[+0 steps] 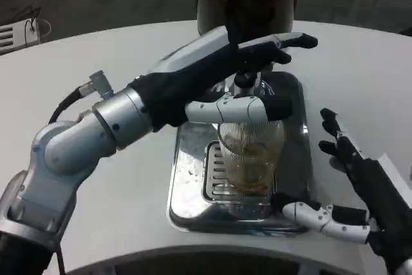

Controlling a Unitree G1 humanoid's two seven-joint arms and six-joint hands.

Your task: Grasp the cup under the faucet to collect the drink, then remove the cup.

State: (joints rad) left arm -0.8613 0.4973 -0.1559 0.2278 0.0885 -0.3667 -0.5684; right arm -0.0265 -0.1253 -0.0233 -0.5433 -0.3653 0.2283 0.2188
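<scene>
Head view: the cup (251,159), ribbed and clear with amber drink in it, stands on the metal drip tray (187,172) under the faucet (246,80). The left hand (219,82) reaches over it, fingers spread, gripping nothing. The right hand (357,204) moves by the tray's right edge, fingers apart.

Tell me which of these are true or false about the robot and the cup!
1. The cup stands on a metal tray. True.
2. The cup is empty. False: it holds some amber drink.
3. The left hand reaches over the cup toward the faucet. True.
4. The right hand holds the cup. False: it moves, open, beside the tray.
5. The table is black. False: it is white.
</scene>
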